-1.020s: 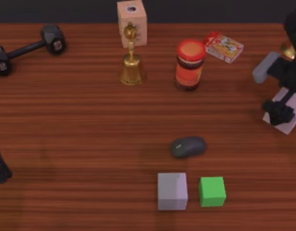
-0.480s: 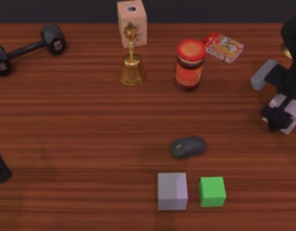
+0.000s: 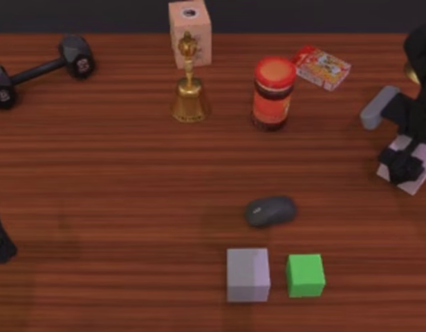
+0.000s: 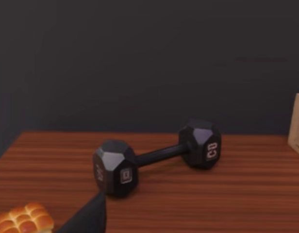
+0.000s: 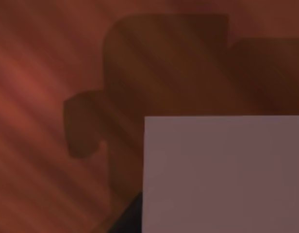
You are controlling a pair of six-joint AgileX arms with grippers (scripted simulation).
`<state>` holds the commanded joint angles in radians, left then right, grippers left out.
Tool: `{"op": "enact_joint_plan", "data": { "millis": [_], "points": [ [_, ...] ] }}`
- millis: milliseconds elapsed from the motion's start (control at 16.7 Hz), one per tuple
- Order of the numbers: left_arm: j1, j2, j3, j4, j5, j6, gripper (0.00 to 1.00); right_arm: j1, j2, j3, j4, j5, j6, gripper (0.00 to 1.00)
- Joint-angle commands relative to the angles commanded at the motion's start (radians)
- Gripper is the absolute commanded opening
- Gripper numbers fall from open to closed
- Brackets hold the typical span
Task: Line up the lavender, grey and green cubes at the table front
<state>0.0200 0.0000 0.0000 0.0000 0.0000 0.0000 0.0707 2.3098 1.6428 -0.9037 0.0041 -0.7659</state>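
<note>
The lavender cube [image 3: 417,181] sits near the table's right edge, and it fills the near side of the right wrist view [image 5: 222,174]. My right gripper [image 3: 404,164] is down over it and shut on it, one dark finger [image 5: 132,218] pressed against its side. At the table front the grey cube [image 3: 247,274] and the green cube [image 3: 305,275] stand side by side, a small gap between them. My left gripper [image 3: 0,242] is parked at the left edge, open and holding nothing.
A dark mouse [image 3: 270,210] lies just behind the grey cube. Along the back stand a dumbbell [image 3: 40,69], a brass bell [image 3: 189,93], a tan-pink block with a hole [image 3: 189,28], a red-lidded jar [image 3: 273,93] and a card box [image 3: 322,67]. A bread roll [image 4: 23,221] shows in the left wrist view.
My right gripper came down a little onto the lavender cube and settled around it. The cube stays where it was. The left arm has not moved.
</note>
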Motion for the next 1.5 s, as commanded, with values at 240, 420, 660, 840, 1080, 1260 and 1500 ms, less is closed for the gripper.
{"op": "enact_joint_plan", "data": {
  "millis": [240, 420, 660, 840, 1080, 1260, 1500],
  "points": [
    [0.0, 0.0, 0.0, 0.0, 0.0, 0.0, 1.0, 0.0, 0.0, 0.0, 0.0, 0.0, 0.0, 0.0],
    [0.0, 0.0, 0.0, 0.0, 0.0, 0.0, 1.0, 0.0, 0.0, 0.0, 0.0, 0.0, 0.0, 0.0],
    [0.0, 0.0, 0.0, 0.0, 0.0, 0.0, 1.0, -0.002, -0.011, -0.001, -0.007, -0.002, 0.004, 0.0],
    [0.0, 0.0, 0.0, 0.0, 0.0, 0.0, 1.0, 0.004, -0.024, 0.034, -0.048, -0.003, -0.004, 0.0],
    [0.0, 0.0, 0.0, 0.0, 0.0, 0.0, 1.0, 0.005, -0.075, 0.121, -0.201, -0.003, 0.0, 0.0],
    [0.0, 0.0, 0.0, 0.0, 0.0, 0.0, 1.0, 0.007, -0.096, 0.145, -0.238, -0.003, 0.001, 0.0],
    [0.0, 0.0, 0.0, 0.0, 0.0, 0.0, 1.0, 0.004, -0.092, 0.144, -0.236, -0.003, 0.003, 0.0]
  ]
}}
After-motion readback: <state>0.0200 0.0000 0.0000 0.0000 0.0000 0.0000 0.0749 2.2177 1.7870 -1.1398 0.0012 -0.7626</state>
